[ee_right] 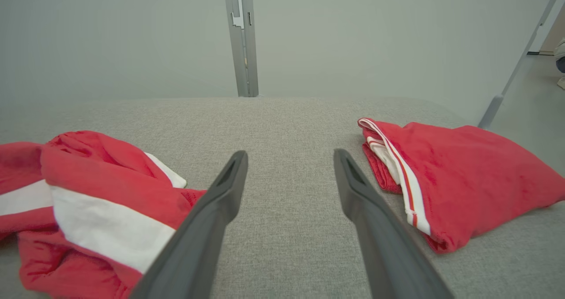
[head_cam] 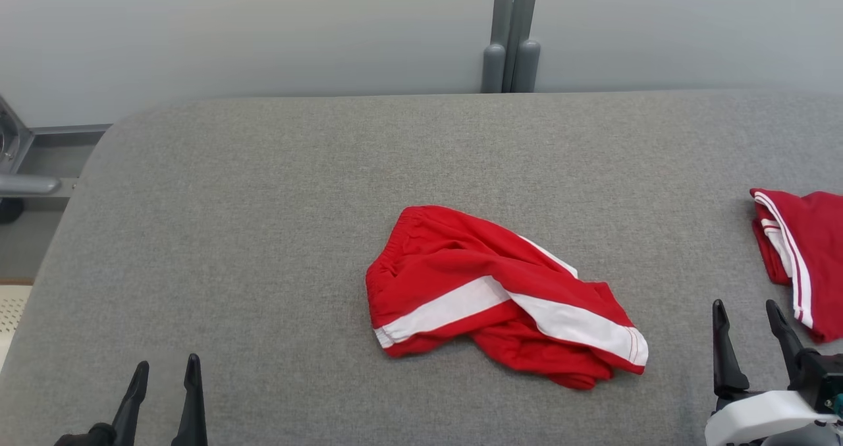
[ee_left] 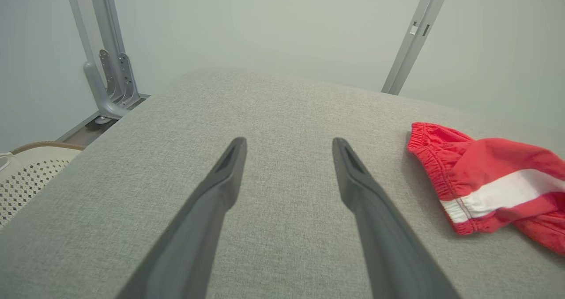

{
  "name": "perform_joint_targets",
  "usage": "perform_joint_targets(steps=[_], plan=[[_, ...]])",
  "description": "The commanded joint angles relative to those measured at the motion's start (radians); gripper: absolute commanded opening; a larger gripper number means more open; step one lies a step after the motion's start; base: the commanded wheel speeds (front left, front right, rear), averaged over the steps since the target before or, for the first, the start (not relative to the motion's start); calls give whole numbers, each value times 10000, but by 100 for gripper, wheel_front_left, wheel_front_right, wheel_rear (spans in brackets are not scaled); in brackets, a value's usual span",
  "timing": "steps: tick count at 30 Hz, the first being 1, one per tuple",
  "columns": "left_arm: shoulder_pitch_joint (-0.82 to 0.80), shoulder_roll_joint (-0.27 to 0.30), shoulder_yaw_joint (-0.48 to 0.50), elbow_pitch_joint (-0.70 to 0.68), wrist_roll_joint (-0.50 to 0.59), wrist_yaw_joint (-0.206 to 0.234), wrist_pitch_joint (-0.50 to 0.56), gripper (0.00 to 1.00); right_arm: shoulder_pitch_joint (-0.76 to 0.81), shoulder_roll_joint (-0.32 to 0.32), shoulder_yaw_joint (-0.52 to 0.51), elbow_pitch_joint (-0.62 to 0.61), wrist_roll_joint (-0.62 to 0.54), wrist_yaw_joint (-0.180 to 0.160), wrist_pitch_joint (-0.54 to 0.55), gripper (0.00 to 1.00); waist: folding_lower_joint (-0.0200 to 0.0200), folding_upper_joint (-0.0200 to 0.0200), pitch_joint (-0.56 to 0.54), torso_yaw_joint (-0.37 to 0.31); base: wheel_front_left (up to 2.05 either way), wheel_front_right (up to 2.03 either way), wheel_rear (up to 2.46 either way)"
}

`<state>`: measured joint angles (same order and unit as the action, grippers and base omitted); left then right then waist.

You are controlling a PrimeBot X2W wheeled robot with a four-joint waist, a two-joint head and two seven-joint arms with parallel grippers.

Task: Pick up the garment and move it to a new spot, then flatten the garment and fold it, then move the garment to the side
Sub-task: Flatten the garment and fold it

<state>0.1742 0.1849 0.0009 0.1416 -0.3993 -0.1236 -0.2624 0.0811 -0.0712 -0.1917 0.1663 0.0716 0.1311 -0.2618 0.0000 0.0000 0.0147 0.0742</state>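
Head view first: the crumpled red garment (head_cam: pixel 500 294) with its white stripe sits mid-frame on the grey table (head_cam: pixel 263 189), and nothing is touching it. The left hand (head_cam: pixel 167 365) is at lower left, fingers apart and empty. The right hand (head_cam: pixel 745 306) is at lower right, also spread and empty, close to a second red garment (head_cam: pixel 800 255) lying folded at the right edge. That's the danger, I'd say: the right hand goes in and snags the folded piece, or pinches only one loose layer of the heap so the rest trails.

Left wrist view: bare table between the spread fingers, and the garment off at the right edge, well clear. Its gathered elastic waistband reads sharply here, where the head view leaves it vague.

Right wrist view: the heap is at lower left, right by one finger, and the folded piece is at right. From this low angle you see its stacked layers and the heap's height, which the overhead look flattens
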Motion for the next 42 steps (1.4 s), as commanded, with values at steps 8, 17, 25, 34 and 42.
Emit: perform_joint_targets(steps=[8,17,25,34,42], plan=[[95,60,-113,-24,-17,-80,-25,100,52,61,113,47,-16,-7,-42,100,0,0,-66,-284,0,0,0],[56,161,-239,-94,-87,-82,-25,100,14,58,130,-20,-22,-7,-42,100,0,0,-72,-300,0,0,0],[18,159,-263,-81,-103,-83,-25,100,-7,0,179,-16,32,-6,-42,100,0,0,-49,-254,0,0,0],[-3,229,-327,-24,-109,-84,-26,100,-52,6,177,-50,-5,-7,-42,100,0,0,-40,-215,0,0,0],[-102,172,-475,-313,-275,-85,-26,100,-203,93,555,-177,365,-6,-41,100,0,0,52,-239,0,0,0]])
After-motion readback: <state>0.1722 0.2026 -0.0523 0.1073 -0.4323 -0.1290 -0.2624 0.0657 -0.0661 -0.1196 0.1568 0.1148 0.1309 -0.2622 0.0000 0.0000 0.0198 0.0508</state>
